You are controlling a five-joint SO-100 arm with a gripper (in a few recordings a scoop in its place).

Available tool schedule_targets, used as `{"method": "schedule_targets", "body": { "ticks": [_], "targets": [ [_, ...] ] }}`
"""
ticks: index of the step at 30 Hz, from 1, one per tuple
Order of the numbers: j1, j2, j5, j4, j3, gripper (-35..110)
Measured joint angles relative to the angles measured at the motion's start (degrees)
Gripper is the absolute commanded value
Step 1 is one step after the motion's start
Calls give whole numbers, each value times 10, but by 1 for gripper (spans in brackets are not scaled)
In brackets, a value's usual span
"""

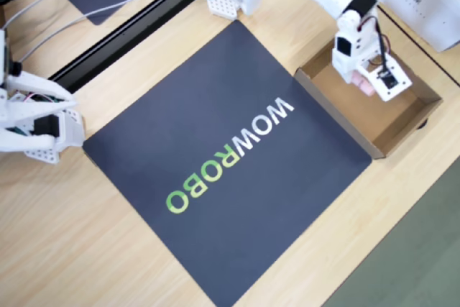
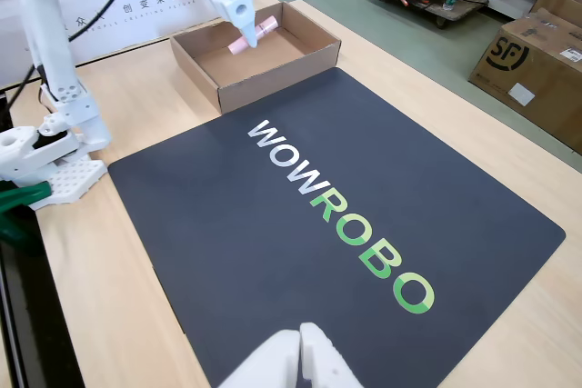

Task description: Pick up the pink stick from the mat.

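Stick point(image 2: 252, 34) is clamped in our gripper point(image 2: 245, 32), held over the cardboard box point(image 2: 273, 74) beside the mat point(image 2: 300, 252); pick looks done. We judge the next move calls for lowering and releasing. Wooden surface point(image 2: 118, 315); cartons on room floor behind

the overhead view looks straight down on the dark navy square mat point(image 1: 230, 163); the fixed view looks from low at the mat's point(image 2: 336, 224) edge across it toward the shallow brown cardboard box point(image 2: 264, 79), which both views share point(image 1: 402, 127).
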Motion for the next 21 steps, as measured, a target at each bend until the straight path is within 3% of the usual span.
{"method": "schedule_targets", "body": {
  "ticks": [9, 12, 17, 21],
  "targets": [
    [-23, -67, 11, 0, -40, 2],
    [-23, -70, 11, 0, -46, 11],
    [-25, -70, 11, 5, -51, 42],
    [-16, -70, 11, 10, -51, 48]
  ]
}}
